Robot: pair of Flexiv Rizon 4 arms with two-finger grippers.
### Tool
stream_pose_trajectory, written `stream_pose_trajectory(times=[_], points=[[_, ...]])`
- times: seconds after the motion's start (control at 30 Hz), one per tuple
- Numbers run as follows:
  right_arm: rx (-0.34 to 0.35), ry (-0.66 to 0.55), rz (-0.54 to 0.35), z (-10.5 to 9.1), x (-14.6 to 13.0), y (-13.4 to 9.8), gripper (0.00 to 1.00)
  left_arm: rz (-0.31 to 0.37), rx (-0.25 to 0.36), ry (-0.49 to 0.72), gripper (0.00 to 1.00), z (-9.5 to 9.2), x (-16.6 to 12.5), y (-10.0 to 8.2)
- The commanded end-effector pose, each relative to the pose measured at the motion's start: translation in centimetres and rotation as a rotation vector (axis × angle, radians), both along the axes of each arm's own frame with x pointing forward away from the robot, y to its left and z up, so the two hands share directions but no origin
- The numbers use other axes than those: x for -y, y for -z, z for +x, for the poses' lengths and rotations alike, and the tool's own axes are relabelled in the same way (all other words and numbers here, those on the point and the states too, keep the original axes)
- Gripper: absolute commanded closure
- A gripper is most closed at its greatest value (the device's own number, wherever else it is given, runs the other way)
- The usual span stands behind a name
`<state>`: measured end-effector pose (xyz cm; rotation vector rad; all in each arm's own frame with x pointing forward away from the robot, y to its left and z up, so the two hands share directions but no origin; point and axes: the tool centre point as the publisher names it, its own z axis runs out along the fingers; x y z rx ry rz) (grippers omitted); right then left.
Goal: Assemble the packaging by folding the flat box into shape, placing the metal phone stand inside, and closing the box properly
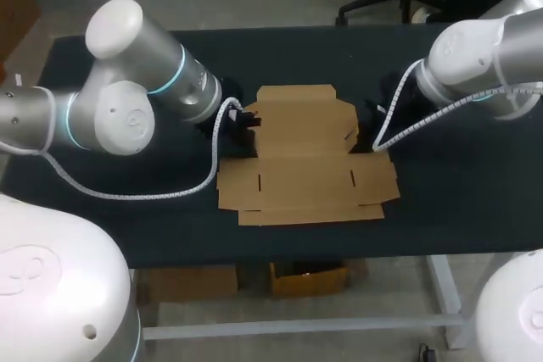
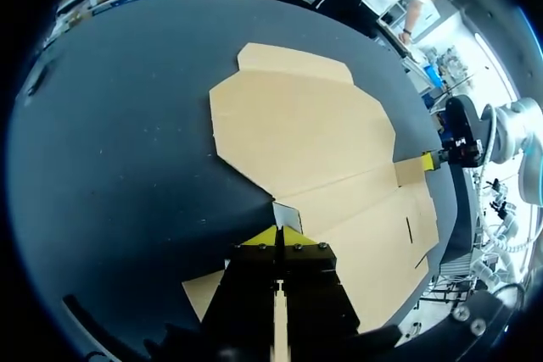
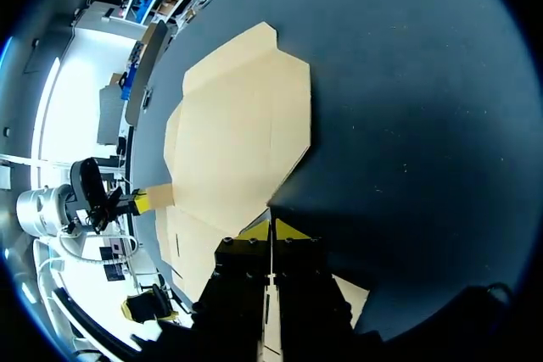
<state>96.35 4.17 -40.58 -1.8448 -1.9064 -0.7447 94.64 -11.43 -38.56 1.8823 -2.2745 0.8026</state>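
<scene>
Left gripper (image 2: pixel 278 233) sits closest in its own wrist view, its black body covering the near part of the box (image 1: pixel 297 150); its yellow tips are drawn narrow, almost together, pinching a small tab (image 2: pixel 287 214) at the notch in the box's left edge; right gripper (image 3: pixel 271 228) is likewise narrow at the opposite notch, tips pressed close on the cardboard edge, its body hiding a strip of the box beneath it; each wrist view shows the other gripper across the cardboard, a yellow tip at the box's far edge. From the head view, the box lies flat and unfolded in the middle of the black table (image 1: pixel 458 201), flaps spread, slots showing along its near panel; left arm (image 1: pixel 136 82) and right arm (image 1: pixel 484 57) come in from their own sides, their bulk hiding much of both grippers; a white cable (image 1: pixel 144 196) from the left arm loops over the table beside the box's left corner; a second cable (image 1: pixel 377 143) hangs from the right arm at the box's right edge.
</scene>
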Motion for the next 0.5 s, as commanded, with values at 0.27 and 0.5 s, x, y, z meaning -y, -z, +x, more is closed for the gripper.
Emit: stream_pose_trajectory(times=[0.27, 0.5], points=[[0.017, -0.019, -0.022, 0.00, -1.05, -0.21, 1.00, 0.016, 0.004, 0.004, 1.00, 0.00, 0.52, -0.22], [0.036, -0.038, -0.034, -0.05, -1.28, -0.26, 1.00, 0.020, 0.009, 0.011, 1.00, -0.02, 0.68, -0.37]])
